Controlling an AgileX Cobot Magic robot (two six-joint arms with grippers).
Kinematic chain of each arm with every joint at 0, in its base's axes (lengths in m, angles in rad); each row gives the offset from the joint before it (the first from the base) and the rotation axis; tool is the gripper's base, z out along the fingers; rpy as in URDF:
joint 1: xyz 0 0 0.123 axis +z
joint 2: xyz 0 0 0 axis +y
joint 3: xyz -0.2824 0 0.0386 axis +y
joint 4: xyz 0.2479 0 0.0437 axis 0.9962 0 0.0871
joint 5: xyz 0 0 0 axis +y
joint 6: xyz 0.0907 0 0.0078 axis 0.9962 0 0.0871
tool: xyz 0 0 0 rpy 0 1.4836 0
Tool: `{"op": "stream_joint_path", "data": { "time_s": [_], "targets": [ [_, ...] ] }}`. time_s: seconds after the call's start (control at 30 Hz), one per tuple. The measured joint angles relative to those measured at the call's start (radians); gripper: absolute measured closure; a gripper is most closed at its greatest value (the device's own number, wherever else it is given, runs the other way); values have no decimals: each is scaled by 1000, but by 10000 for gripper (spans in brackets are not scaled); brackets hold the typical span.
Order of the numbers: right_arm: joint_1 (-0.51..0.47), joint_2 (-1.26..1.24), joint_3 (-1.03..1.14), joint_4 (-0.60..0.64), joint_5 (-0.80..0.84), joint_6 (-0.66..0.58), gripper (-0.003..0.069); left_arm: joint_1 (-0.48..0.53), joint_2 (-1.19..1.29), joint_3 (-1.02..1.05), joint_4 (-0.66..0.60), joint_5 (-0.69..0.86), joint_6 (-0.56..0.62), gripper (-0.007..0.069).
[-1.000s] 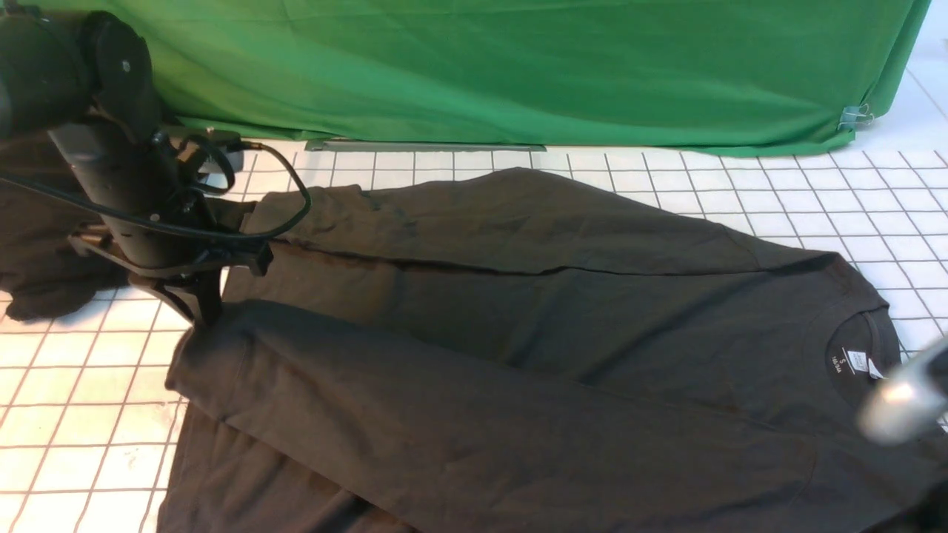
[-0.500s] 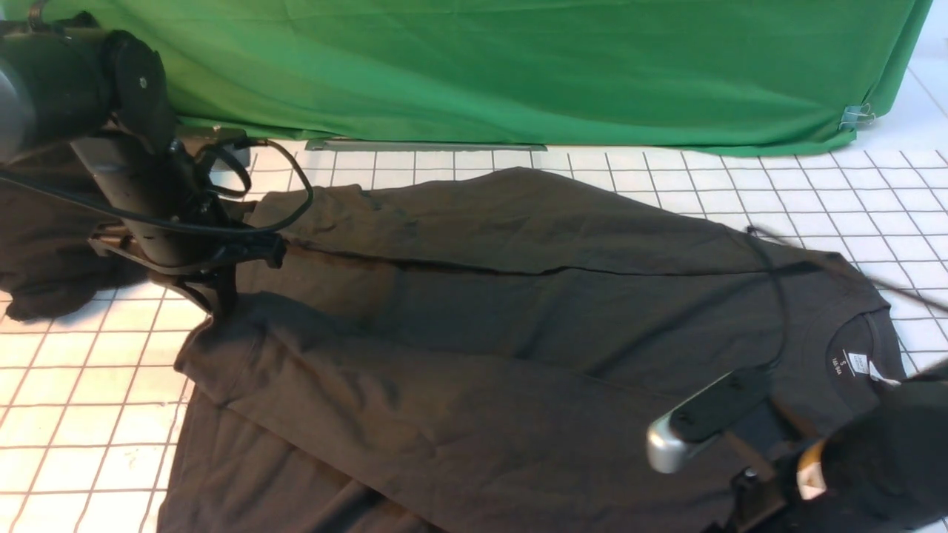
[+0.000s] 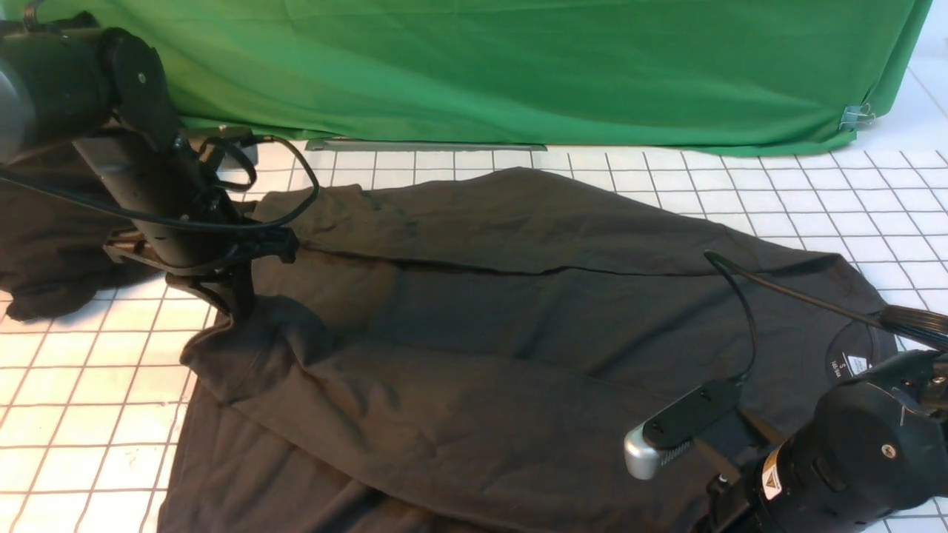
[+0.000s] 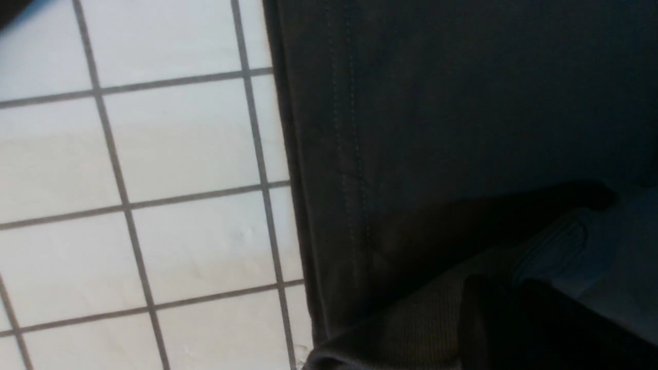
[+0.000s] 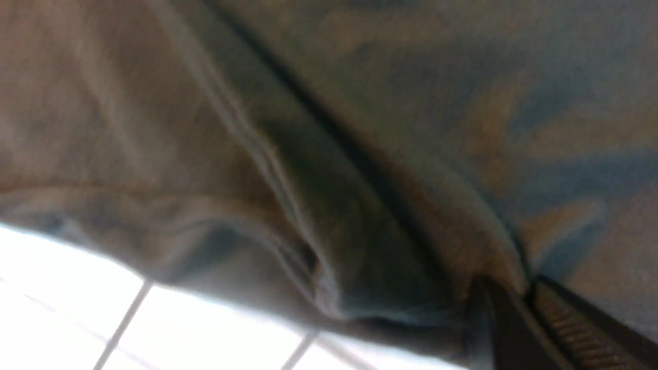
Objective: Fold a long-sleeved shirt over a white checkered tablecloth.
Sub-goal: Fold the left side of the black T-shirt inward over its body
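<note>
We see the long-sleeved shirt [image 3: 518,333], soft dark cotton, spread mid-frame over the gridded white checkered tablecloth [image 3: 815,192]. The wrist views reveal the grips: the left gripper [image 4: 514,298] is clamped on its ribbed cuff, and the right gripper [image 5: 524,295] is closed, seemingly pinching a blurred stitched fold.

A green backdrop [image 3: 518,66] is seen draped across the far side, with a metal clip [image 3: 855,116] fastened at its lower right corner. A grey strip [image 3: 426,145] is laid along its lower hem. A black heap [image 3: 37,259] of cloth, with no print showing, is pictured at the far left, partly hidden. Pale tiles [image 3: 926,89] are glimpsed beyond the right corner.
</note>
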Motion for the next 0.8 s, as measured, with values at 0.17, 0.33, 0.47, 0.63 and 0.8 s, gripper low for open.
{"op": "stream_joint_path", "data": {
  "time_s": [0.17,0.33,0.47,0.63,0.8],
  "targets": [
    [0,-101,35,4,62,10,641,0,0,0,-8,14,9,613],
    [0,-179,103,7,74,37,641,0,0,0,1,16,17,613],
    [0,-203,133,11,88,53,641,0,0,0,10,18,21,613],
    [0,-206,137,14,90,54,617,-1,0,0,8,18,61,610],
    [0,-206,139,14,116,55,472,-1,0,0,12,17,100,582]
  ]
}}
